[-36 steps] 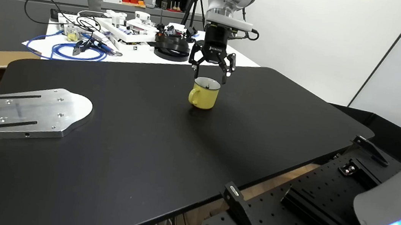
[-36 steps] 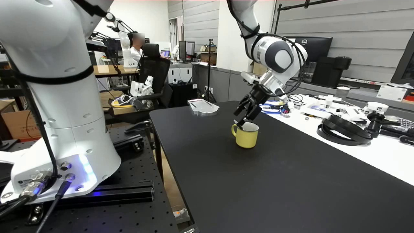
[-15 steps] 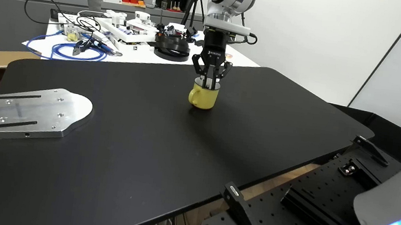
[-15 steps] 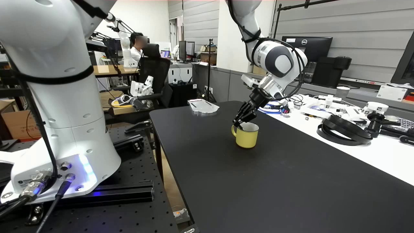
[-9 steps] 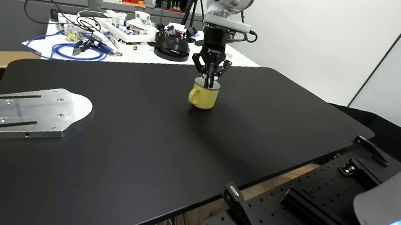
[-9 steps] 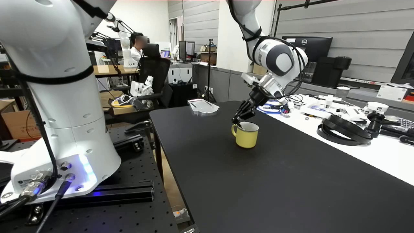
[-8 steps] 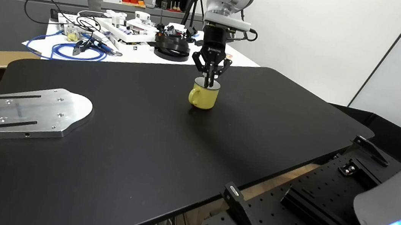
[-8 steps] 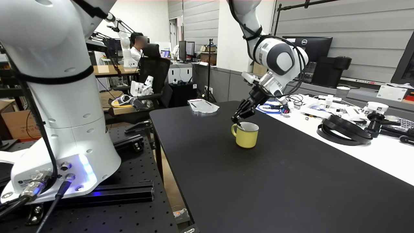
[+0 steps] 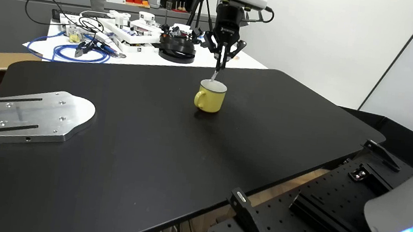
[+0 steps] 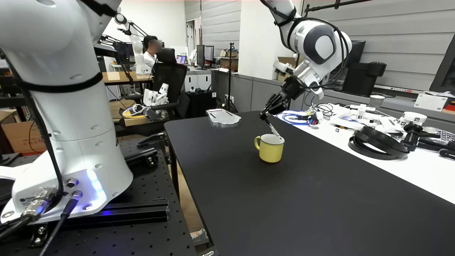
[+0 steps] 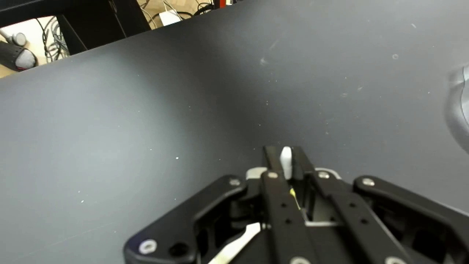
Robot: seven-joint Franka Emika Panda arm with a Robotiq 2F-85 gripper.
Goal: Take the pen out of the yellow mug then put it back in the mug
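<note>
- Wrist view: the tool (image 11: 285, 149) is clenched on the pen (image 11: 286, 162); a pale end shows between the fingertips, the remainder hidden beneath them.
- In an exterior view the pen (image 10: 273, 129) slopes from the tool down to the mouth of the yellow mug (image 10: 271, 151), which stands upright on the black bench (image 10: 320, 213). Whether the pen's lower end sits just inside the mouth or just above the rim, I cannot tell.
- I take the step in hand to be drawing the pen out, nearly done; putting it back remains.
- To do it well, lift straight up until the lower end is plainly above the rim, and only then travel sideways. Nothing holds the mug, so a sloping pen dragged over the rim could nudge or tip it.
- Hold the pressure steady: the pen is pinched near one end and may swivel if knocked.
- The long axis is oblique: in an exterior view the pen (image 10: 273, 129) has its upper end on the handle's side and its lower end pointing away from the handle, and it crosses the line of the fingers rather than continuing it.
- In an exterior view the pen (image 9: 214, 76) looks steeper, lower end leaning picture-left.
- Which end writes is too small to make out.
</note>
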